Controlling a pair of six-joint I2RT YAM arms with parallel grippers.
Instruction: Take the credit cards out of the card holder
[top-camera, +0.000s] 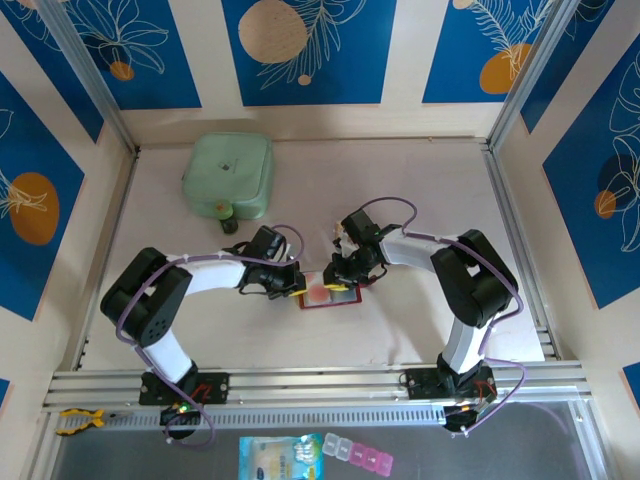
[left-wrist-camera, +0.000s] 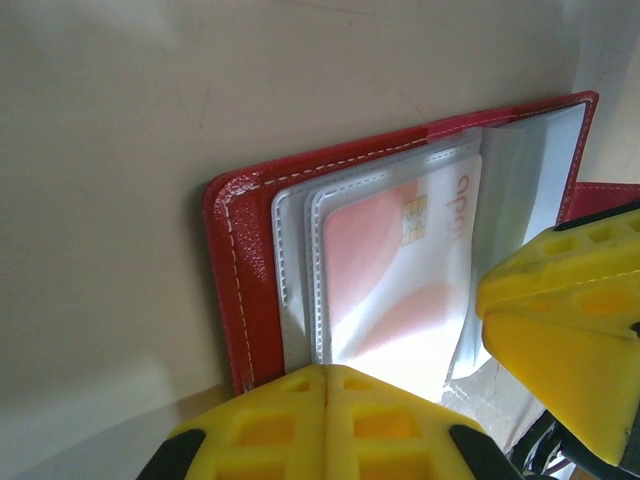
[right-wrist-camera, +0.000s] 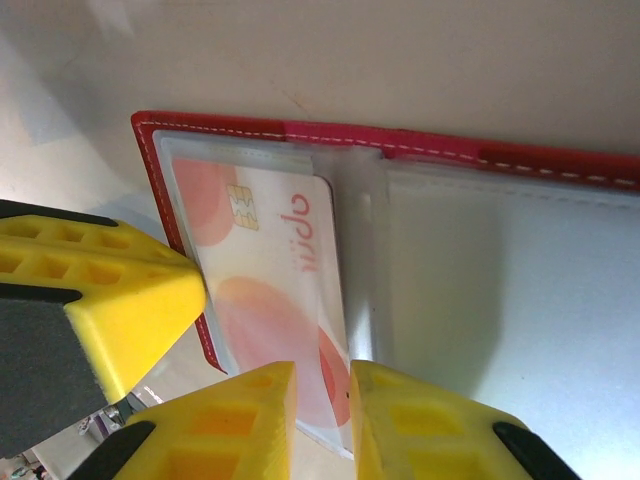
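Observation:
The red card holder (top-camera: 326, 303) (left-wrist-camera: 240, 280) (right-wrist-camera: 300, 130) lies open on the table between my two grippers. A pale credit card (left-wrist-camera: 390, 270) (right-wrist-camera: 270, 290) with red spots and a gold chip sits in its clear left pocket. My left gripper (top-camera: 296, 285) (left-wrist-camera: 327, 372) is shut, its tips touching the pocket's near edge beside the red border. My right gripper (top-camera: 345, 283) (right-wrist-camera: 320, 395) is open by a narrow gap, with the card's near end showing flat in that gap. A clear pocket leaf (left-wrist-camera: 510, 190) stands up along the spine.
A mint-green case (top-camera: 228, 177) lies at the back left of the table. Aluminium rails and blue-patterned walls close in the sides and back. A metal rail (top-camera: 320, 382) runs along the near edge by the arm bases.

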